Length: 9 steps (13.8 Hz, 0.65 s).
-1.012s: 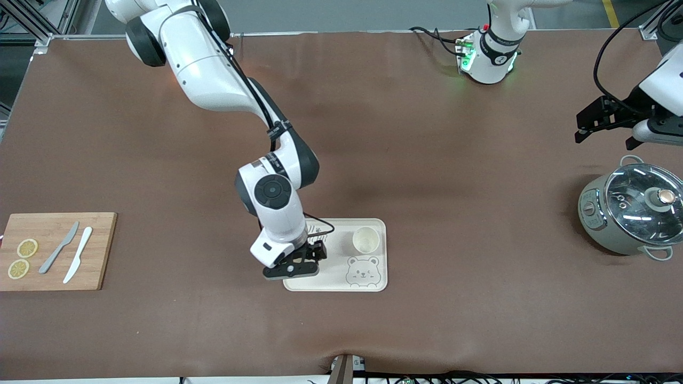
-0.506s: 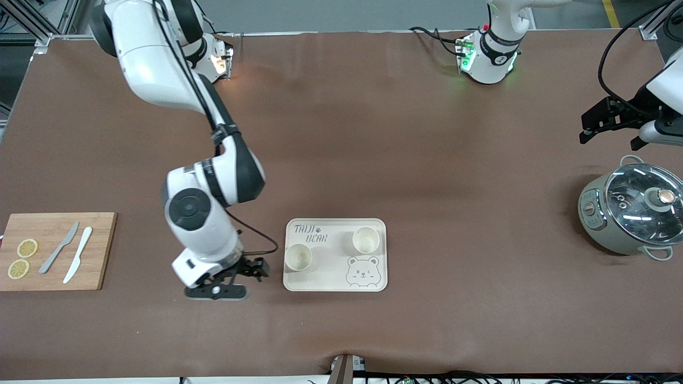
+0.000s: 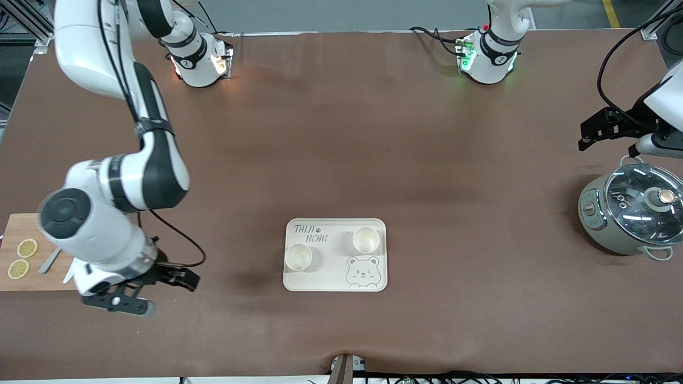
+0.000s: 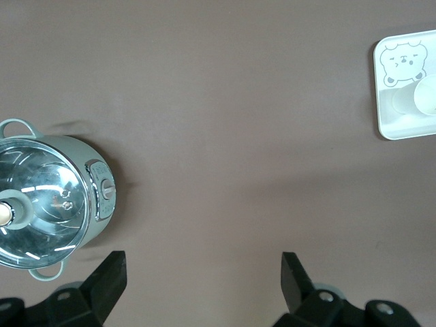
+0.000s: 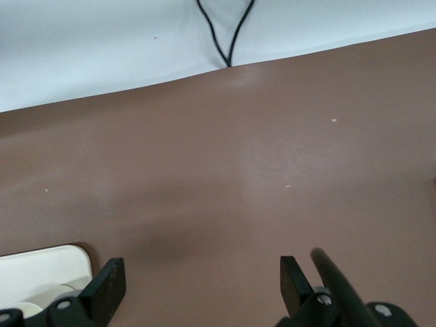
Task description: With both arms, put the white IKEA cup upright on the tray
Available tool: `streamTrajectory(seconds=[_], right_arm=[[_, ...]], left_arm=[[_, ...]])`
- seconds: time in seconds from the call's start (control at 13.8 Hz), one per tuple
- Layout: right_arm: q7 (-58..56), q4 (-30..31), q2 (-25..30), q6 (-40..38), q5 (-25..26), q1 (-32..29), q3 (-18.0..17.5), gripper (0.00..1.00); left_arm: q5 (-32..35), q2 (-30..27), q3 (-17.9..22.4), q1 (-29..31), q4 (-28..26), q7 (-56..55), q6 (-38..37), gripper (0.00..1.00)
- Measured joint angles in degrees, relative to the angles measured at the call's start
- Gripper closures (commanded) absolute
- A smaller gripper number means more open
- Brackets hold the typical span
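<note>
Two small white glazed cups stand upright on the flat cream rectangular tray [image 3: 335,255] with its grey bear-face drawing, which sits on the brown matte surface [image 3: 373,133]. On a clock face laid over the tray in the front view, one white cup [image 3: 298,257] is at about nine o'clock, close to the rim, and the other white cup [image 3: 366,239] at about one o'clock, above the bear face. Their open mouths face up, so the placing looks done.

The right claw [image 3: 147,290] hangs empty, with its fingers spread wide, over the surface beside the wooden cutting board [image 3: 13,266] at the right arm's end, well apart from the tray. The left claw [image 3: 608,130] is also spread and empty, over the surface close to the grey-green lidded pot [image 3: 632,210] at the left arm's end.

Each cup appears light, rigid and smooth-walled, probably ceramic, so likely slippery and liable to chip if dropped or knocked over. The best hold seems to be across the rim, one finger inside and one outside, or around the wall just below the rim, with modest force. The nine o'clock cup sits so near the tray's rim that a finger coming down outside it could catch that rim.
</note>
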<state>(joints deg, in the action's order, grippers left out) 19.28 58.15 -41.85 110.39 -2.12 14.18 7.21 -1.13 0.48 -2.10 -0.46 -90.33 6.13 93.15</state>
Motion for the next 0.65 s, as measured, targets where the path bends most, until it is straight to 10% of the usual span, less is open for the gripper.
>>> streamTrajectory(seconds=[0.65], right_arm=[[-8.1,1.0,9.6,-10.4,-1.8,-8.5,0.0,0.00]], left_arm=[[0.0,0.8,-0.1,-0.1,0.3,0.0,0.0,0.00]])
